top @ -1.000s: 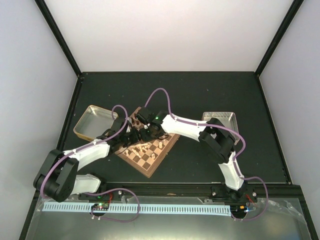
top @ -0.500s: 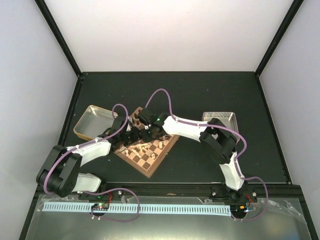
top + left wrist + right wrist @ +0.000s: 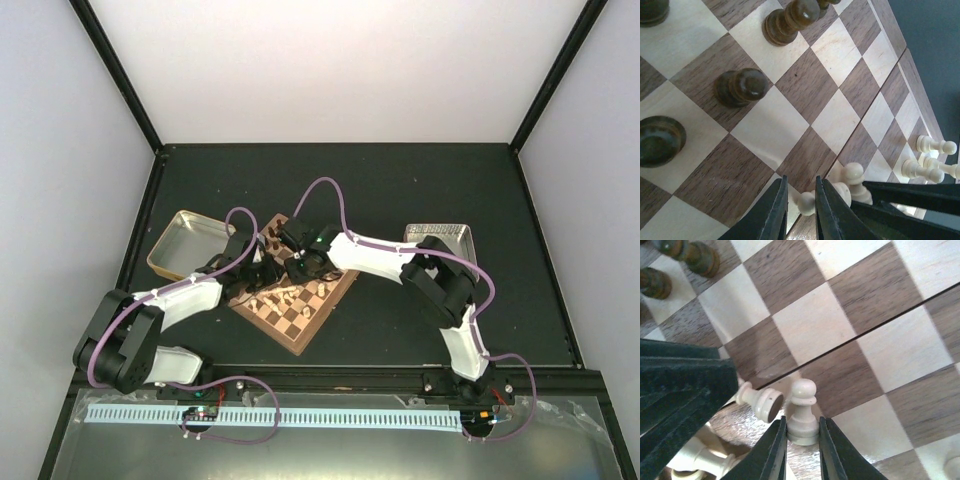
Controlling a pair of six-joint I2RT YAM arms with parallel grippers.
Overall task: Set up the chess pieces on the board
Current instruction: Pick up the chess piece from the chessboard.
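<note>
The board point(image 3: 300, 318) lies tilted between the two arms, with dark brown and pale cream chess pieces on it. My left gripper point(image 3: 268, 272) hangs low over the board's left part. In the left wrist view, the left gripper point(image 3: 801, 202) is shut on the head of a tilted cream pawn point(image 3: 806, 204). That pawn's round base shows in the right wrist view point(image 3: 765, 404). My right gripper point(image 3: 802, 432) is part open around the base of an upright cream pawn point(image 3: 803, 405) right beside it. The two grippers are almost touching.
Dark pieces point(image 3: 742, 87) stand on squares beyond the left gripper. More cream pawns point(image 3: 932, 146) lie near the board's rim. A gold-tan tray point(image 3: 185, 245) sits left of the board. A grey tray point(image 3: 440, 236) sits to the right behind the right arm.
Both grippers stay low over the board's left part. The left arm has shifted slightly away from the near edge. The right wrist has barely moved.
</note>
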